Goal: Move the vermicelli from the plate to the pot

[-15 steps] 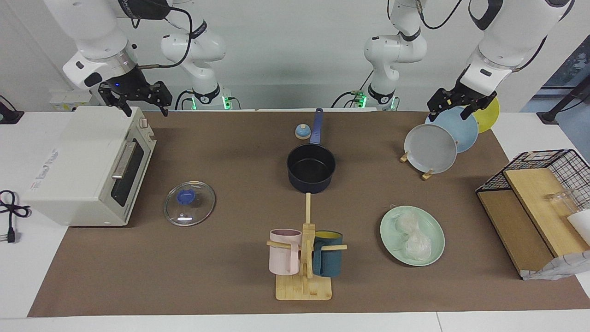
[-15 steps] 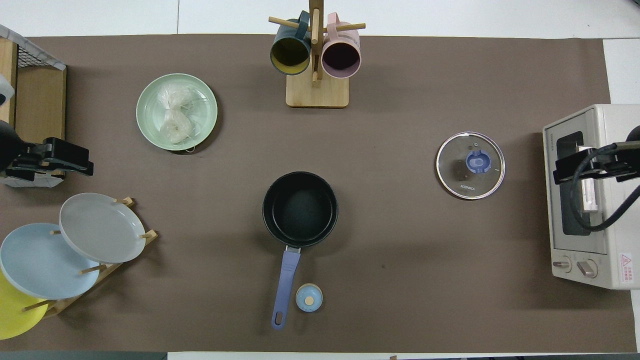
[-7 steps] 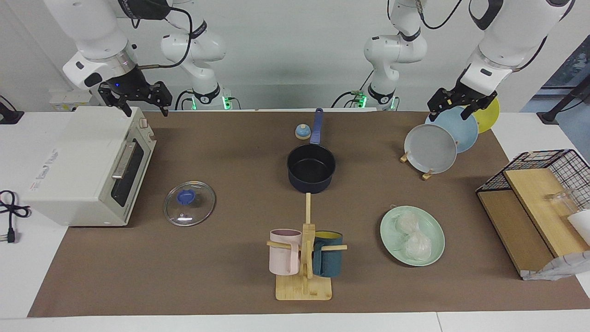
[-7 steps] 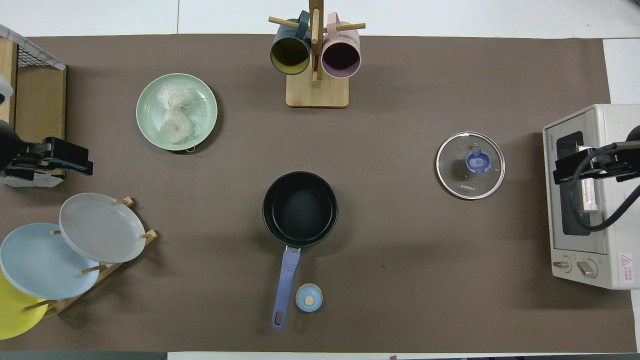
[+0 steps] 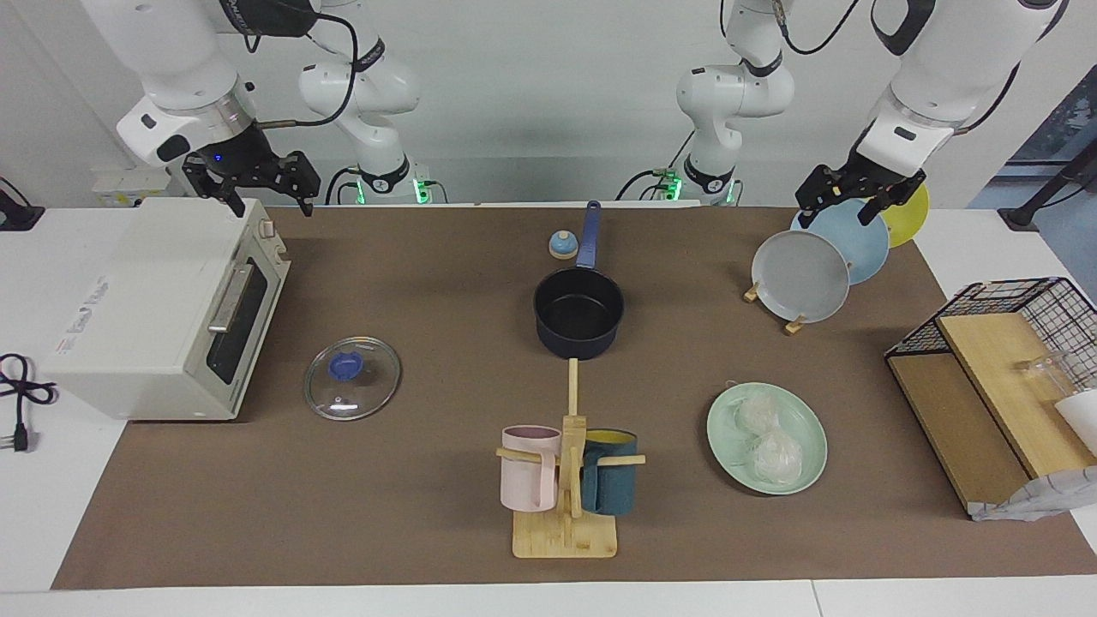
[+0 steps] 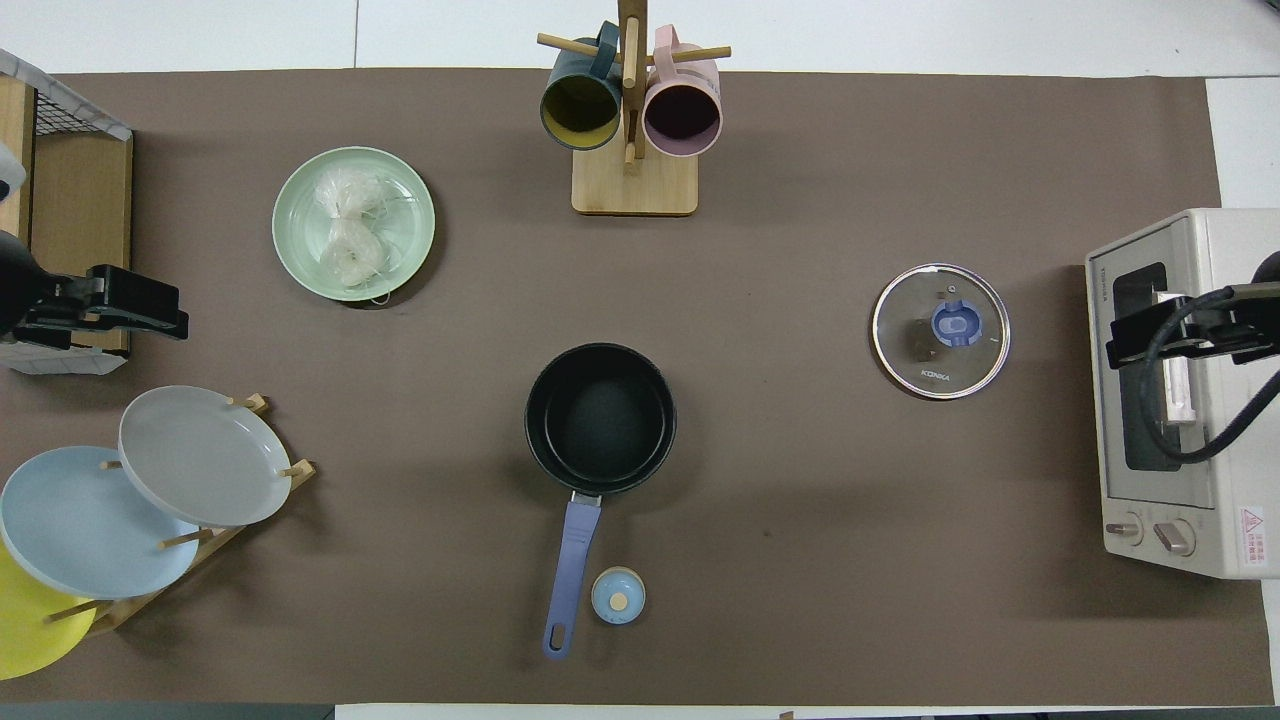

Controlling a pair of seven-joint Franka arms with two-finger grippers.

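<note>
Since nothing had been picked up yet, both vermicelli [image 5: 765,437] bundles were seen lying on the mint plate [image 5: 718,433], which sat toward the left arm's end of the table and farther from the robots than the empty pot [image 5: 578,313]; the pot's lid [image 5: 352,378] was already laid off beside it, presumably so the noodles could be dropped straight in. The left gripper [image 5: 850,194] was held raised over the plate rack [image 5: 793,324] and the right gripper [image 5: 261,190] over the toaster oven [image 5: 154,308], both with jaws spread and empty. The left arm was judged better placed to reach the plate.
</note>
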